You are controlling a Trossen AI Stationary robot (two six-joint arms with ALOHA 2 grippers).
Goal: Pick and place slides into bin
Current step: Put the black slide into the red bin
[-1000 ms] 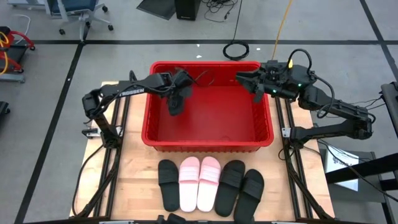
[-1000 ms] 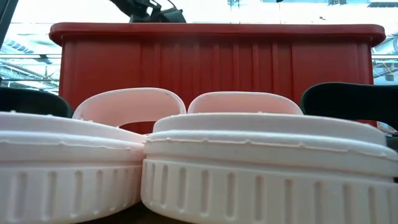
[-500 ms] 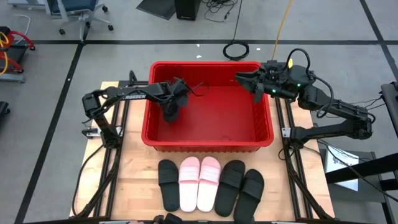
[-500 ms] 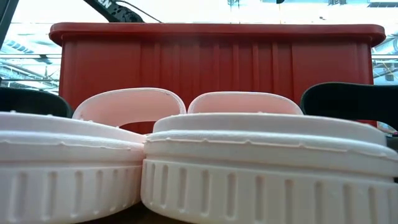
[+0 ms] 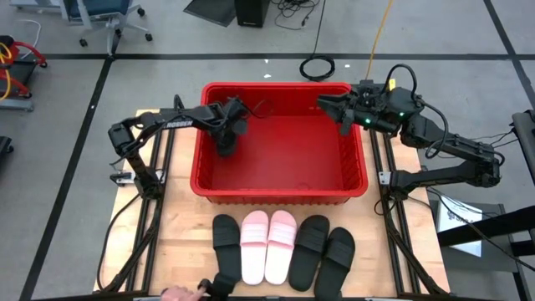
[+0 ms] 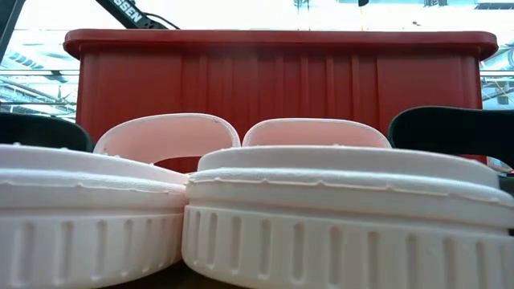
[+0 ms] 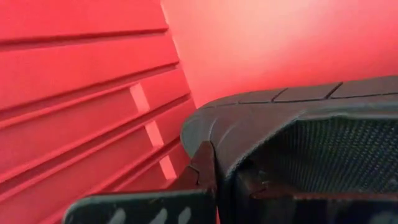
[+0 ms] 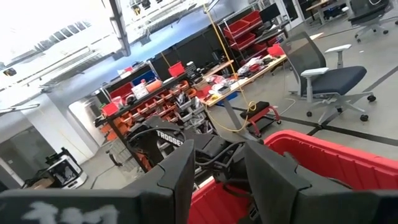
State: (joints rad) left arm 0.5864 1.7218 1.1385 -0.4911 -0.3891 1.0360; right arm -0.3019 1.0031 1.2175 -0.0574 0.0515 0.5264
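High view: the left hand (image 5: 227,138) reaches over the left wall of the large rectangular bright red plastic bin (image 5: 280,193) and hangs inside it, pinching a matte black open-toed slide (image 5: 226,142) that hangs down toward the bin floor near the left wall; the left wrist view shows that black slide (image 7: 298,143) clamped between the dark fingers (image 7: 186,193), with the slotted red wall just beside it. The right hand (image 5: 334,109) hovers over the bin's far right corner, its fingers spread and holding nothing. On the wooden surface (image 5: 175,234) in front of the bin lie five more slides in a row: one black slide (image 5: 226,248), two pale pink slides (image 5: 268,245) side by side, and two black slides (image 5: 325,252). A person's hand (image 5: 177,293) shows at the near edge
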